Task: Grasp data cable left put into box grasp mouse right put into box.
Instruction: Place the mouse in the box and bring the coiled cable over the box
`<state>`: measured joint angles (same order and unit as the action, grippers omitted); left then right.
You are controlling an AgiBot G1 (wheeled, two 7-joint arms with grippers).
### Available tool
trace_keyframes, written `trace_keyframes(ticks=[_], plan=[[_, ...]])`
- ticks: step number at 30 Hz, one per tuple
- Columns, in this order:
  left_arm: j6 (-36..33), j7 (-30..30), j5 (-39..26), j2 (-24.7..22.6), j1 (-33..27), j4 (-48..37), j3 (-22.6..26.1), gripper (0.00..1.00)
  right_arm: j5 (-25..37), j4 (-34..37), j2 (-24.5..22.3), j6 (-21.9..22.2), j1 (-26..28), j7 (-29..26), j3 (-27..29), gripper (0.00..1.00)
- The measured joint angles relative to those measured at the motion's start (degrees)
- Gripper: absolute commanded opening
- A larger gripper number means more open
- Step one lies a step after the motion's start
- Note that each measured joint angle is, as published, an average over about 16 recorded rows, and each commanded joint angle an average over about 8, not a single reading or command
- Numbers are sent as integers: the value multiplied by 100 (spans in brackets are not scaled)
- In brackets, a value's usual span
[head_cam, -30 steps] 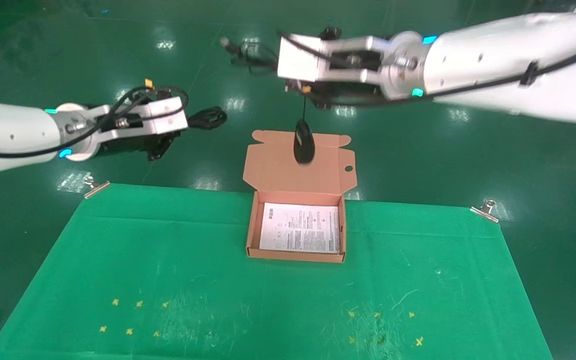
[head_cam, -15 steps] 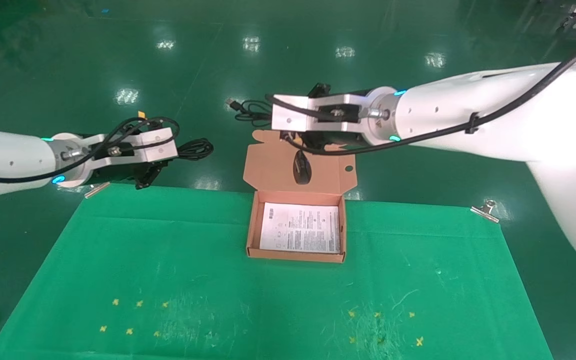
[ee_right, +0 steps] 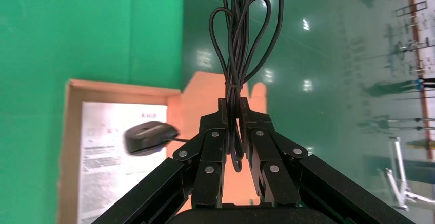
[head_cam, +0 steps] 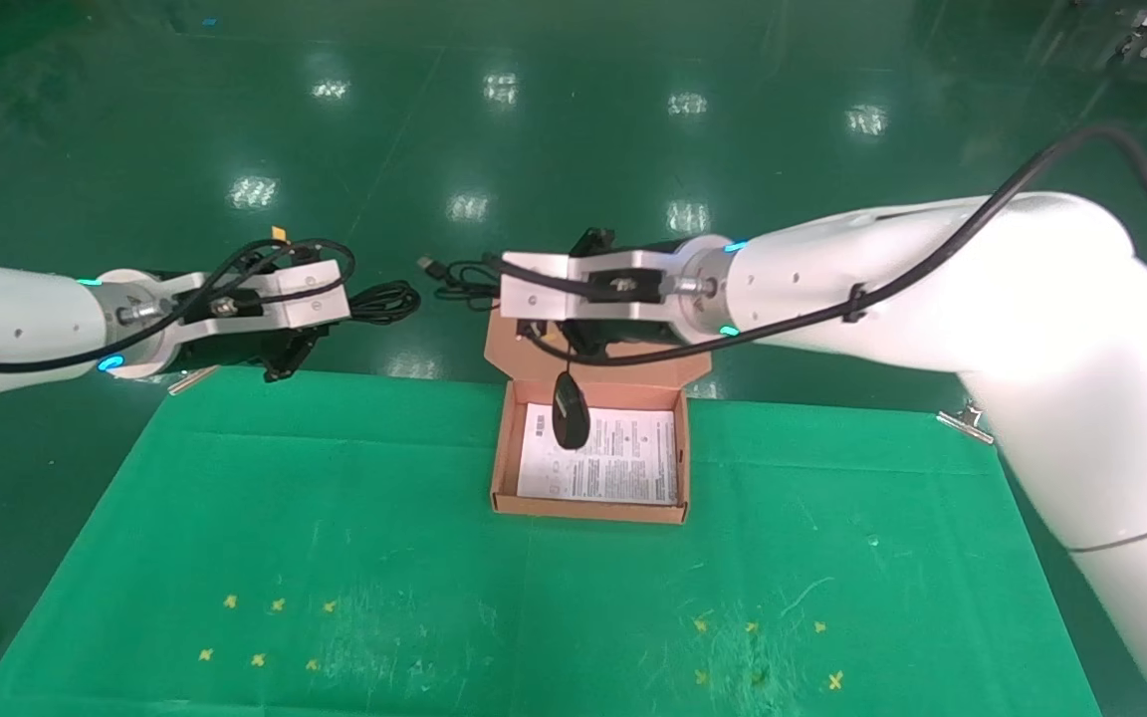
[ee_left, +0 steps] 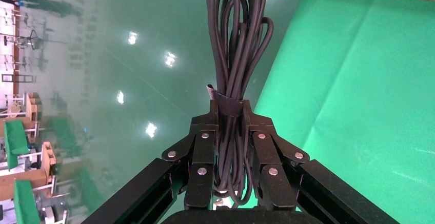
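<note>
Above the open box (head_cam: pixel 588 508), at the far edge of the green-clothed counter (head_cam: pixel 384 558): right gripper (ee_right: pixel 232 126) hanging over the raised flap lid (head_cam: pixel 524 354), fingers (ee_right: pixel 213 142) clamping the bundled cord (ee_right: pixel 241 55) of the mouse (head_cam: pixel 571 419), cord loops and USB plug (head_cam: pixel 428 265) sticking out beyond the gripper toward the robot's left. Mouse dangling on its cord below that gripper, hanging over the white leaflet (head_cam: pixel 623 468) lining the box floor, toward the box's left wall; not possible telling whether touching the leaflet or hanging just clear of it. Off to the left, beyond the counter's far-left corner and well apart from the box: left gripper (ee_left: pixel 231 119) hovering over the green floor, closing tight on the data cable (ee_left: pixel 237 34), gripping it at the strap (ee_left: pixel 228 106) binding the bundle, long loops projecting out past the fingertips toward the box. Data cable being held in the air, outside the box, touching nothing but the gripper
</note>
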<state>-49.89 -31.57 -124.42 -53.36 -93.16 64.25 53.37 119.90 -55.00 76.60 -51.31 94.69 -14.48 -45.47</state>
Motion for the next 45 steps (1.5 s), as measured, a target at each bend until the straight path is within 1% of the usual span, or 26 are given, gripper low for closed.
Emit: trace_keyframes(ticks=[5, 11, 18, 22, 32, 43, 44, 45], plan=[[-3, -15, -11, 2, 3, 13, 0, 0, -109, 99, 67, 148, -93, -107, -128, 0], [-5, -24, -18, 3, 5, 20, 0, 0, -269, 288, 114, 483, -226, -322, -339, 0], [-6, -29, -21, 4, 6, 24, 1, 0, -424, 662, 132, 903, -391, -684, -675, 0], [-6, -30, -22, 4, 6, 25, 1, 0, -469, 914, 128, 1069, -461, -919, -874, 0], [-7, -32, -24, 5, 6, 27, 1, 0, -561, 1434, 118, 1216, -456, -1416, -1310, 0], [-7, -33, -25, 5, 6, 27, 1, 0, -788, 1634, 133, 1278, -361, -1586, -1799, 0], [-7, -33, -25, 5, 7, 27, 1, 0, -808, 1641, 134, 1285, -354, -1588, -1845, 6], [-7, -33, -25, 5, 7, 27, 1, 0, -825, 1647, 135, 1292, -347, -1589, -1890, 19]])
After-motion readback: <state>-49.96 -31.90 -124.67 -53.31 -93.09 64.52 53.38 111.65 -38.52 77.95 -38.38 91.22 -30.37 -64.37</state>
